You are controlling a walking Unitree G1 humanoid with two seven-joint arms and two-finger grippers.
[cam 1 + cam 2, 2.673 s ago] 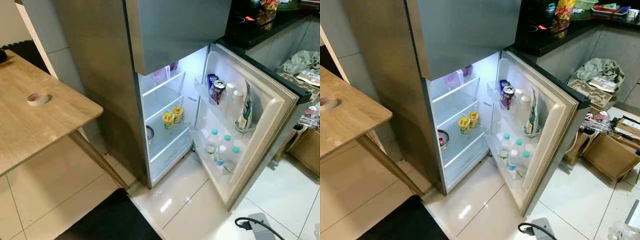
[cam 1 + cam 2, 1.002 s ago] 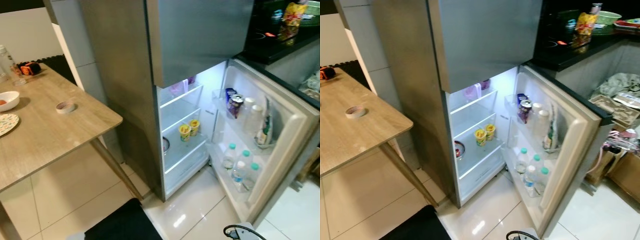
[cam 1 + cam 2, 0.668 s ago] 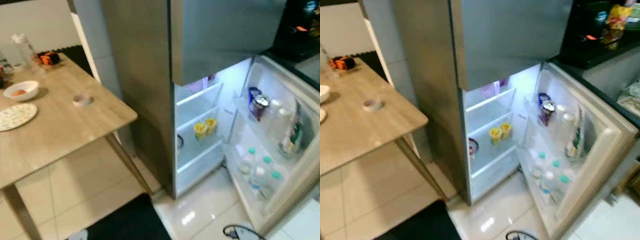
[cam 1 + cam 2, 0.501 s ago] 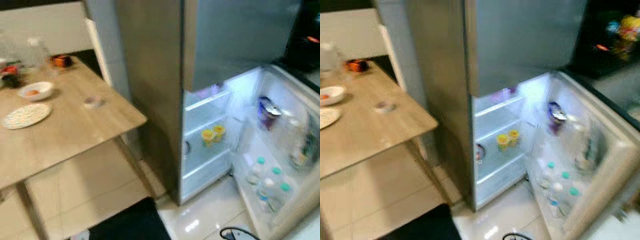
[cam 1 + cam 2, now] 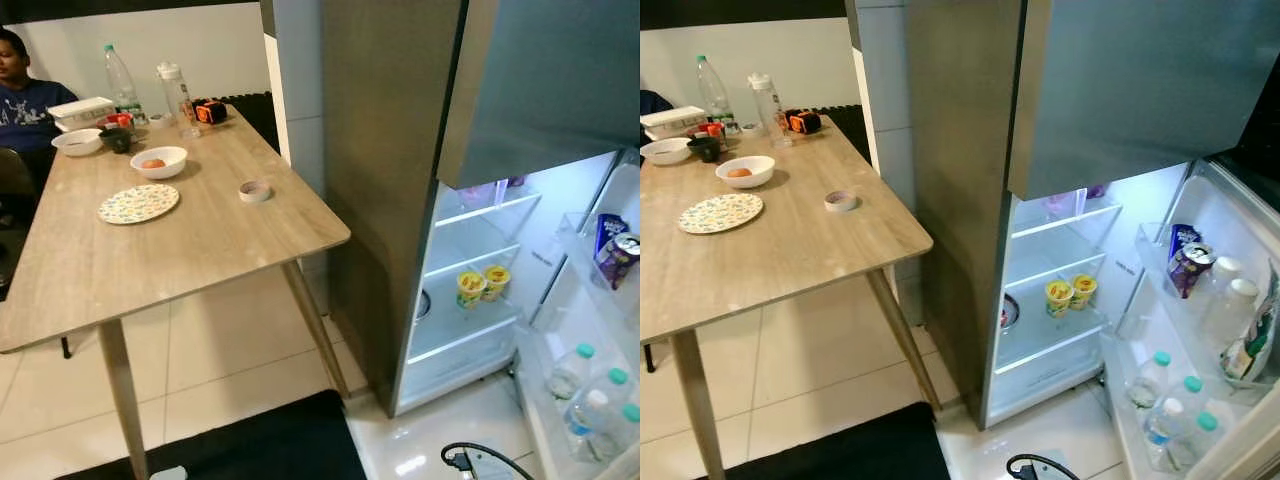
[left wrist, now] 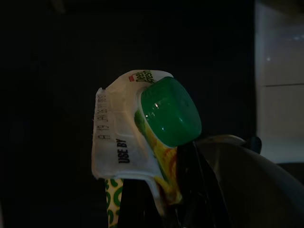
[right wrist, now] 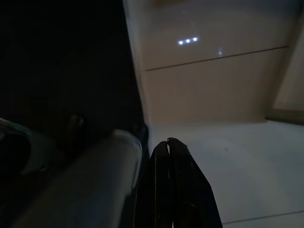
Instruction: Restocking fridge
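Carton in my grip, fridge [image 5: 1120, 90] open

My left gripper [image 6: 156, 209] clamps a green-capped juice carton [image 6: 137, 137], which stands up from between its fingers; my right gripper [image 7: 172, 156] hangs pressed shut over floor tiles [image 7: 228, 95].

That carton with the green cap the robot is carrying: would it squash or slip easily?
The carton looks like folded paperboard, so a hard squeeze would probably dent it. The left gripper holds it below its green cap; its glossy printed skin may slide somewhat.
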